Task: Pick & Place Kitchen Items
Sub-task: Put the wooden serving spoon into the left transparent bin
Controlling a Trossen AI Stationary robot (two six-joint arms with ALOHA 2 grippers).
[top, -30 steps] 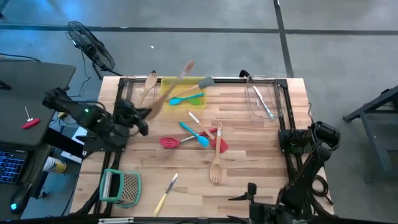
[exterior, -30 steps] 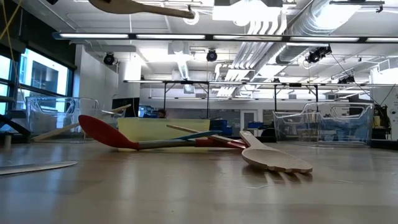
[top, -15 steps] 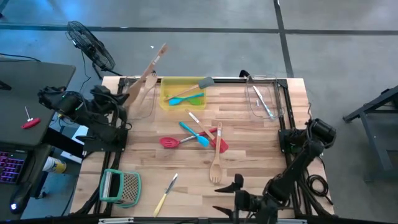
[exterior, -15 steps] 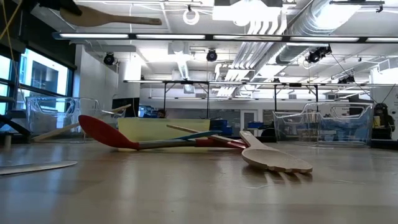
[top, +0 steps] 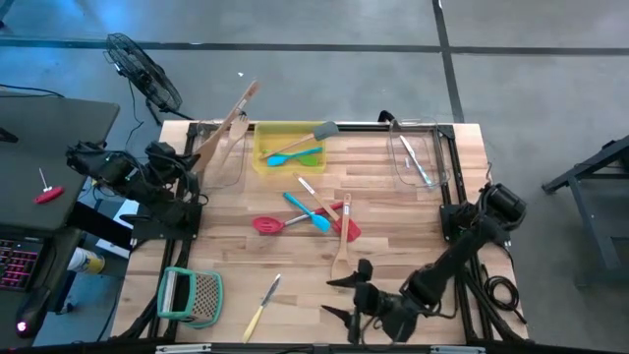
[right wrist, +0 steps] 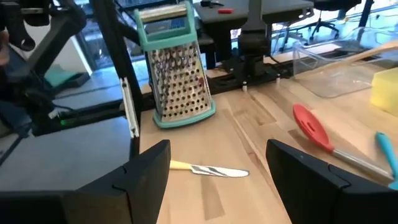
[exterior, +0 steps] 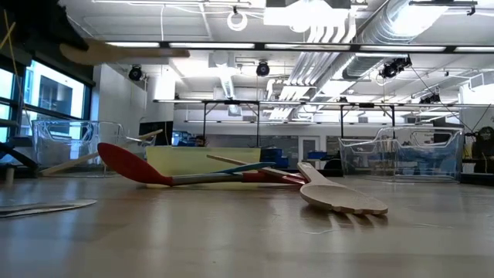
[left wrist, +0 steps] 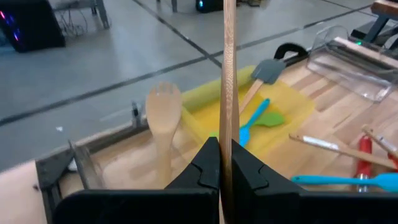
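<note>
Wooden utensils made up part of what you had in front of you: one pale fork [top: 341, 258] lay flat near the middle of the tabletop [top: 413, 216], a second wooden fork [left wrist: 163, 118] rested in the clear bin [top: 224, 157] at the far left corner, and a third long wooden utensil [top: 228, 120] was clamped in your left gripper [left wrist: 224, 167], its handle rising over that bin. You could count one red spatula [top: 266, 224], one blue spatula [top: 306, 212] and another red-headed piece [top: 348, 227] crossed in a loose pile at the centre. One yellow tray [top: 286, 144] at the far edge held a blue utensil [top: 293, 154] and a grey-headed spatula [top: 321, 131]. One yellow-handled knife [top: 261, 305] lay near the front edge, just beside one teal grater [top: 191, 295]. A second clear bin [top: 417, 155] at the far right corner held one slim utensil. No writing could be read anywhere. Your right gripper [right wrist: 214, 171] hung well above the front of the tabletop with its fingers spread wide and nothing between them, facing the knife and grater.
</note>
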